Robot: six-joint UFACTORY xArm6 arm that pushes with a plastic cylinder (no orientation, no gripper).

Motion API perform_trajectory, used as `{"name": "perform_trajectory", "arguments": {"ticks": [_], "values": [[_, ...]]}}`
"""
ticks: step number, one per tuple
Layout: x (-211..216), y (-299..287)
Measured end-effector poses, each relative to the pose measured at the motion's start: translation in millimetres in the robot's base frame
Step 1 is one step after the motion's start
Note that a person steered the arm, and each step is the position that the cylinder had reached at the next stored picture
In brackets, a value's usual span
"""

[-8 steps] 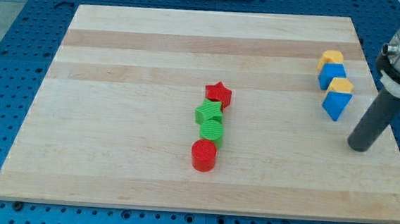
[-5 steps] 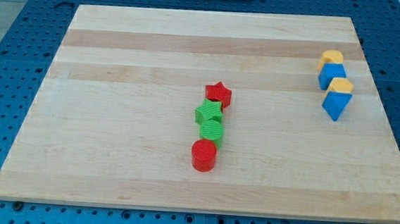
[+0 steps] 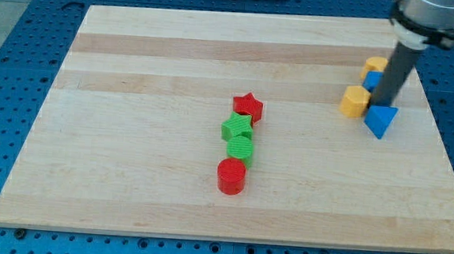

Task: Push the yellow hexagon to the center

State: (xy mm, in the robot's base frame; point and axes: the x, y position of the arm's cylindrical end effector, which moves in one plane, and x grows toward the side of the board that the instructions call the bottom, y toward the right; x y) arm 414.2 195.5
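A yellow block [image 3: 355,101], hexagon-like, lies on the wooden board [image 3: 145,153] at the view's right. My tip [image 3: 382,103] stands just to its right, touching or nearly touching it. The rod partly hides a blue block [image 3: 373,81] behind it. A blue triangular block [image 3: 380,120] lies just below my tip. A second yellow block [image 3: 375,65] sits above the blue one.
Near the board's middle a column of blocks runs top to bottom: a red star [image 3: 248,106], a green star [image 3: 236,128], a green cylinder [image 3: 240,149] and a red cylinder [image 3: 231,176]. A blue perforated table surrounds the board.
The rod left the view at the right, then came back among the right-hand blocks. The yellow block that sat above the blue triangle has slid left, out of the column.
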Motion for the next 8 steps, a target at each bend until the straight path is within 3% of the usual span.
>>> {"name": "perform_trajectory", "arguments": {"ticks": [2, 4, 8], "values": [[0, -27], [-7, -100], [-67, -253]]}}
